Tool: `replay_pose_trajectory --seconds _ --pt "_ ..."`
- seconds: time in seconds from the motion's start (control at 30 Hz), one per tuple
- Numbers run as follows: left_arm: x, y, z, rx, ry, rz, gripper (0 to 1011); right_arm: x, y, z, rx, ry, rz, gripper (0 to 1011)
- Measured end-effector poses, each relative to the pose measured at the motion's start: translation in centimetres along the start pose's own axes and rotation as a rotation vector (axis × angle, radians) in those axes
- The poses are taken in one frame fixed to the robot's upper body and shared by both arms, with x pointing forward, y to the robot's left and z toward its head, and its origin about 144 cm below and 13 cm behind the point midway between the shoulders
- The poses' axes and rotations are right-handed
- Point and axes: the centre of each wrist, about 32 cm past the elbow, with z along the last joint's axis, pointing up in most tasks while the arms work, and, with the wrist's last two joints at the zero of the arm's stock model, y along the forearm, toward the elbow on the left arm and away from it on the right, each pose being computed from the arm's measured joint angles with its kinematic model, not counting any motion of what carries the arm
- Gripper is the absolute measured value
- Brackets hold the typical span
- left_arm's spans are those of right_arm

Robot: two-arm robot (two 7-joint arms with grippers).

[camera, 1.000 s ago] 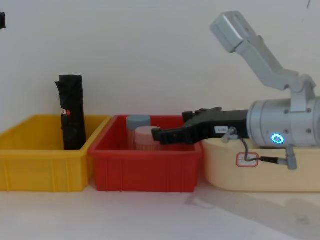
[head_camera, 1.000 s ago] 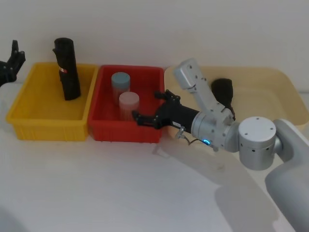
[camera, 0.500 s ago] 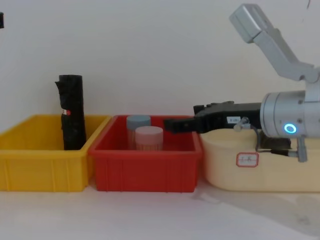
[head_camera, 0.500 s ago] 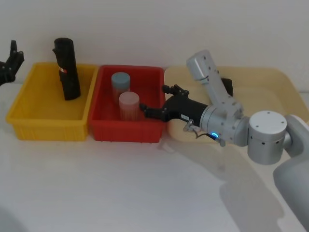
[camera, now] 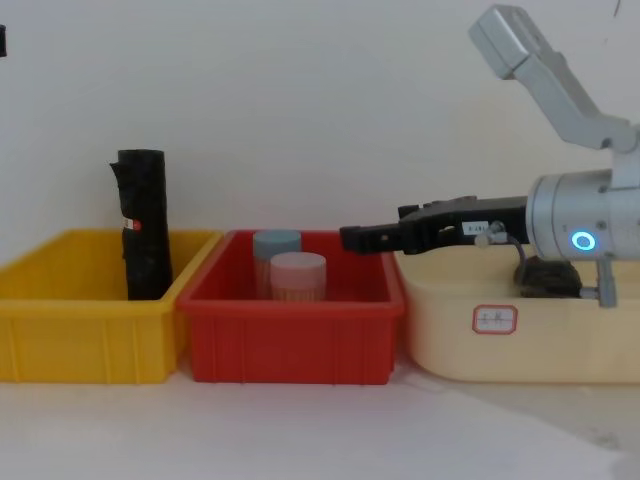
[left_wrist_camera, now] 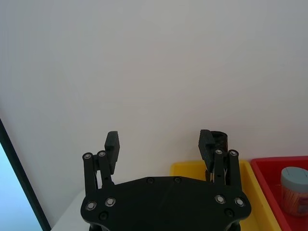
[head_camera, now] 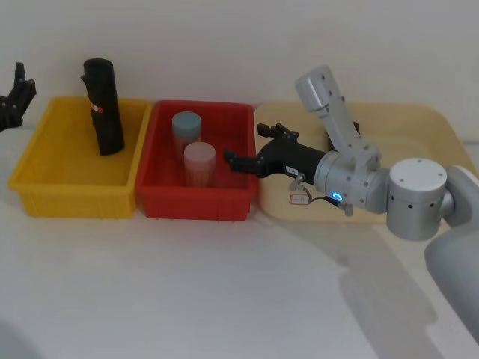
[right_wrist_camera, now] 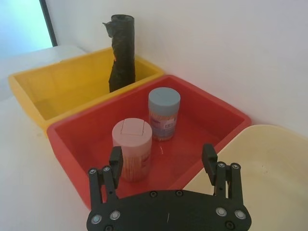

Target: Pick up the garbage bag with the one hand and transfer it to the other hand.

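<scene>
Both tools gape empty. Right tool (head_camera: 245, 144) points over the red bin (head_camera: 193, 205); garbage bag (camera: 545, 277) sits in the yellow bin, on the left tool's side.

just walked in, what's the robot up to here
The right gripper hovers open and empty over the red bin's right end, beside the cream tray. The garbage bag sits in the yellow bin, in plain view, not yet picked up. The left gripper waits open, raised beyond the yellow bin.
</scene>
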Motion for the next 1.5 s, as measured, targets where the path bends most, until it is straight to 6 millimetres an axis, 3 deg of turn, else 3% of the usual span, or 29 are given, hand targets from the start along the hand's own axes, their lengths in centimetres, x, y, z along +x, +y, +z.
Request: replay_pose_trajectory --seconds 1.5 --pt "0.0 0.0 0.0 0.0 0.0 0.0 1001 0.6 3.8 2.1 -0.069 -0.1 0.117 1000"
